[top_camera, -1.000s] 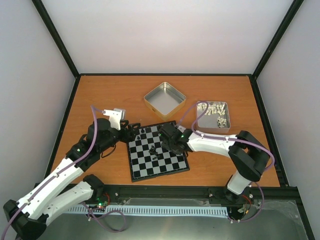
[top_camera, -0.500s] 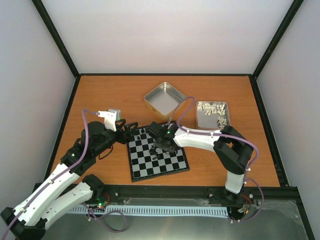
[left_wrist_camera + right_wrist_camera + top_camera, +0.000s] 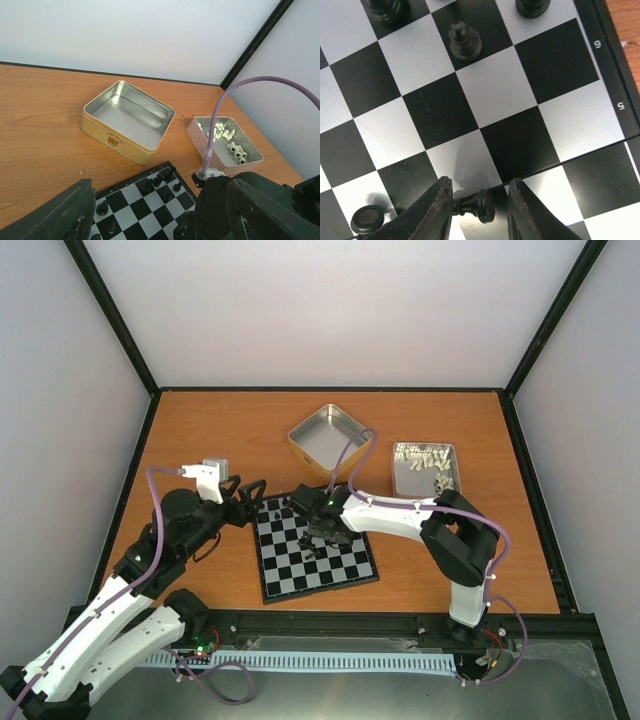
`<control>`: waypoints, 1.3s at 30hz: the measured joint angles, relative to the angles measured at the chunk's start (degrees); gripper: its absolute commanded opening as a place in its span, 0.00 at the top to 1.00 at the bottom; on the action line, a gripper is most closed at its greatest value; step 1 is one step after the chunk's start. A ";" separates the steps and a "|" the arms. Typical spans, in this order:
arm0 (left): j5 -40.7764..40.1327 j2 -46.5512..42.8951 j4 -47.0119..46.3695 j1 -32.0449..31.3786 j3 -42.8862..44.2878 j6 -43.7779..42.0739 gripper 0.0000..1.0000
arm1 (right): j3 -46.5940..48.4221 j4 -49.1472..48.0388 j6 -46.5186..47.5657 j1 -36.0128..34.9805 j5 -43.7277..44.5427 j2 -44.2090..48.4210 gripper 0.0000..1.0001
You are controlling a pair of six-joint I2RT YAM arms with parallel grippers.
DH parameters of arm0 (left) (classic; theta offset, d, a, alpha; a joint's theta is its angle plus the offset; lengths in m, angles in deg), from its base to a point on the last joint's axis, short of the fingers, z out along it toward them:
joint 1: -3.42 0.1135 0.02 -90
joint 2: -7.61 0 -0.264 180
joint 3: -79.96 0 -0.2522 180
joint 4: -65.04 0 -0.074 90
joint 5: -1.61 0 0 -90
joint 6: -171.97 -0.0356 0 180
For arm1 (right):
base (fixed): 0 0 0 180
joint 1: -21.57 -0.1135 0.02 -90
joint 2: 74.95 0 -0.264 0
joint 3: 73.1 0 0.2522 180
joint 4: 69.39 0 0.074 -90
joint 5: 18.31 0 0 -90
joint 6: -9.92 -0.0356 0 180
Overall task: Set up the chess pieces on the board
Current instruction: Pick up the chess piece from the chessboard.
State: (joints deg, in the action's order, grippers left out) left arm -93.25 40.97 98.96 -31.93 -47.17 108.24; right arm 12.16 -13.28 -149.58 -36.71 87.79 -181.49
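The board lies at the table's near middle, with several black chess pieces on it. Over its middle my right gripper is low. In the right wrist view its fingers straddle a black piece lying on its side. The piece's top touches the left finger, and a gap shows at the right one. Other pieces stand further up the board. My left gripper hovers open and empty at the board's left corner. Pieces line the far row of the board there.
An empty yellow tin stands behind the board. To its right is a silvery tin holding pale pieces. The right arm's wrist and purple cable fill the lower right of the left wrist view.
My right gripper hardly moved over the board and its jaws narrowed around the lying piece. The left arm drew back to the left, its gripper still open.
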 measured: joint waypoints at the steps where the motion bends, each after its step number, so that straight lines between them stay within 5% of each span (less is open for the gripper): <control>1: -0.15 0.00 0.00 0.00 -0.02 0.04 0.27 | -0.11 -0.33 0.48 0.00 -0.46 0.00 0.68; 19: -1.07 0.02 0.00 0.00 -0.02 0.20 0.27 | -0.13 -0.48 5.60 0.00 -2.62 -0.72 0.69; 28: -1.16 0.11 0.02 0.00 -0.02 0.20 0.26 | 1.60 0.35 6.71 0.35 -1.90 -2.05 0.82; 39: -1.42 0.11 0.00 0.00 -0.02 0.22 0.27 | 2.14 0.39 6.73 0.50 -1.57 -2.56 0.82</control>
State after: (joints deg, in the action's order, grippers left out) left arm -94.67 41.08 98.96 -31.93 -47.19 108.45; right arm 14.30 -12.89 -142.84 -36.21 86.22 -184.05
